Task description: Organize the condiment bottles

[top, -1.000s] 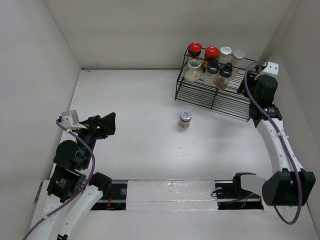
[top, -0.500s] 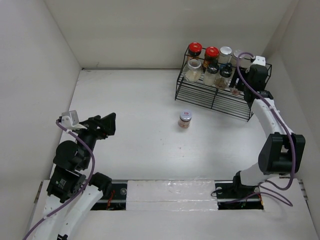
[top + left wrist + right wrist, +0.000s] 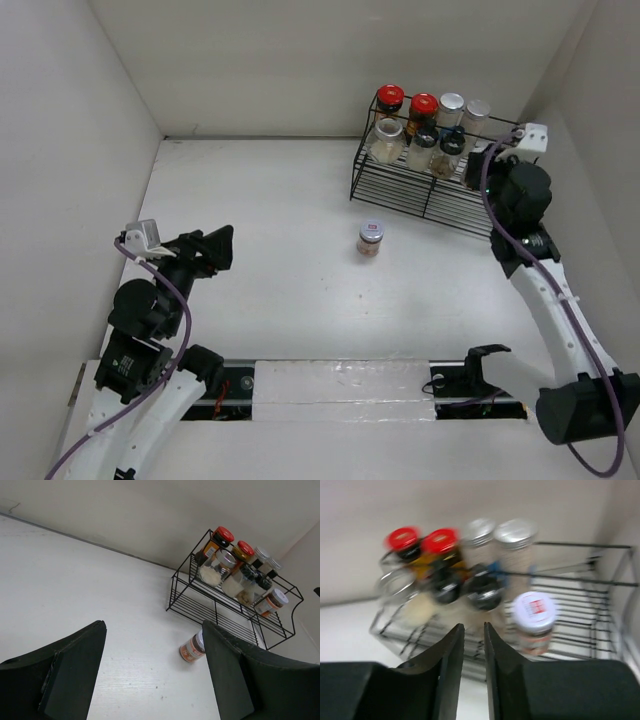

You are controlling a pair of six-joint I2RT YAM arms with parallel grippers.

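Observation:
Several spice jars stand on the black wire rack (image 3: 420, 195): two dark ones with red lids (image 3: 390, 97), silver-lidded ones (image 3: 451, 103) and black-lidded ones (image 3: 450, 145). One orange jar with a white labelled lid (image 3: 534, 615) stands on the rack's upper tier at the right. Another orange jar (image 3: 371, 238) stands alone on the table in front of the rack; it also shows in the left wrist view (image 3: 192, 649). My right gripper (image 3: 474, 630) is shut and empty, just in front of the rack (image 3: 580, 580). My left gripper (image 3: 154, 627) is open and empty, far left of the lone jar.
White walls close the table at the back, left and right. The rack sits in the far right corner, close to the right wall. My right arm (image 3: 540, 270) runs along the right side.
The right gripper went in to the rack's right end and has drawn back a little. The left arm has barely moved. The lone jar has not moved.

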